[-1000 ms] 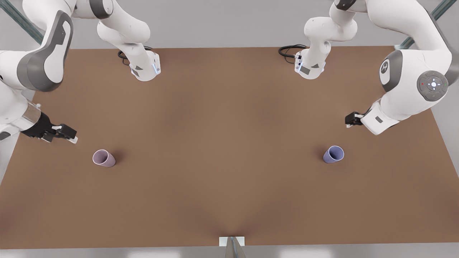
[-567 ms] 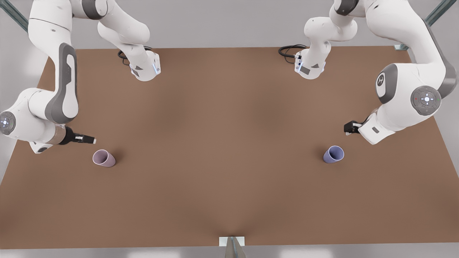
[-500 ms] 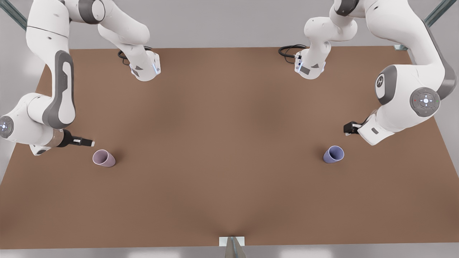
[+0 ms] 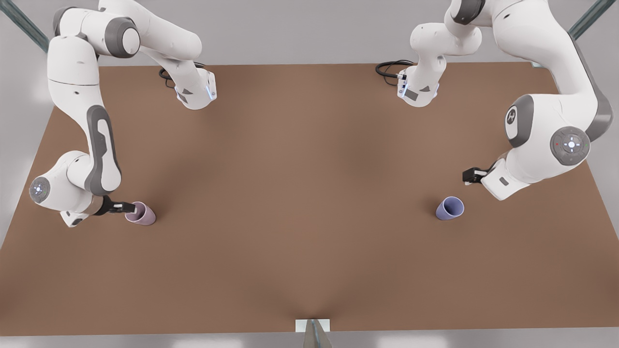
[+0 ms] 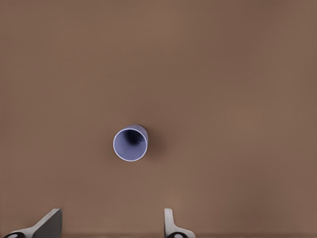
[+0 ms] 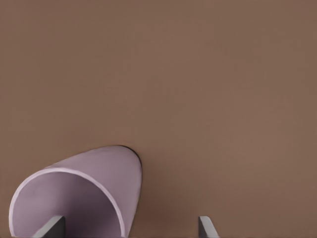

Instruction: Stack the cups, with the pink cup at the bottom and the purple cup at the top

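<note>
Brown, matte and bare-looking, the table [image 4: 309, 193] runs back to a pale grey wall. On the front view's left the pink cup [image 4: 141, 213] stands upright, the right gripper [image 4: 126, 208] at its rim, fingers spread with one fingertip [image 6: 49, 227] inside the cup's mouth. Well apart, on the front view's right, the purple cup [image 4: 450, 208] stands alone; the left gripper [image 4: 470, 175] hangs above and near it, fingers [image 5: 171, 223] parted.

We see soft, even light from above across the brown table [image 4: 309, 193], brightest at its middle, with no glare. Faint blurred shadows sit beside the pink cup [image 4: 140, 213] and the purple cup [image 4: 449, 208].
</note>
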`<control>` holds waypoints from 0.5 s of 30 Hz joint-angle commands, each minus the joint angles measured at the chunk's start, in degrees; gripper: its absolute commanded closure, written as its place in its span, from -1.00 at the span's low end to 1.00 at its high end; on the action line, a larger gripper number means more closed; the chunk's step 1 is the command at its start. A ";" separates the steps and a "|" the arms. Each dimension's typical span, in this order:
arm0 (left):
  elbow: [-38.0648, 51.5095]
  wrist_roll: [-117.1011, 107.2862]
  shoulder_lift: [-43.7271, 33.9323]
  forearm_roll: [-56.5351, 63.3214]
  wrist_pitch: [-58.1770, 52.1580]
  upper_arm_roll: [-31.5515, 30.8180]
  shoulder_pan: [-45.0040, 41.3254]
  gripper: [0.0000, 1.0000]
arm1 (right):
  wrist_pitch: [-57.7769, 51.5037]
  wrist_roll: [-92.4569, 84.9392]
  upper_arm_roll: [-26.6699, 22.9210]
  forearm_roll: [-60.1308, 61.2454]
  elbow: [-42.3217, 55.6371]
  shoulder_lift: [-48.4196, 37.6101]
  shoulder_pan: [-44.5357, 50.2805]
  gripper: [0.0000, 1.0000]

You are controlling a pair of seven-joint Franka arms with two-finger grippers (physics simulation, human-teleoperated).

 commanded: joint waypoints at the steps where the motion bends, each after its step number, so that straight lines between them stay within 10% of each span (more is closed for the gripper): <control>1: 0.10 0.32 0.06 0.03 0.03 0.20 0.04 -1.00 | 6.93 -10.28 -0.01 0.04 -1.73 0.30 0.00 -1.00; 3: 0.10 0.32 0.32 -0.05 0.03 0.20 0.04 -1.00 | 8.26 -10.46 -0.01 -0.04 -2.62 0.21 0.00 -0.95; 7: 0.10 0.41 0.41 -0.14 0.03 0.20 0.04 -1.00 | 8.17 -10.81 -0.01 -0.40 -2.53 0.39 0.00 0.20; 15: 0.10 0.49 0.41 -0.14 0.03 0.29 0.04 -1.00 | 7.11 -10.28 0.34 -0.22 -3.58 -0.14 0.09 0.57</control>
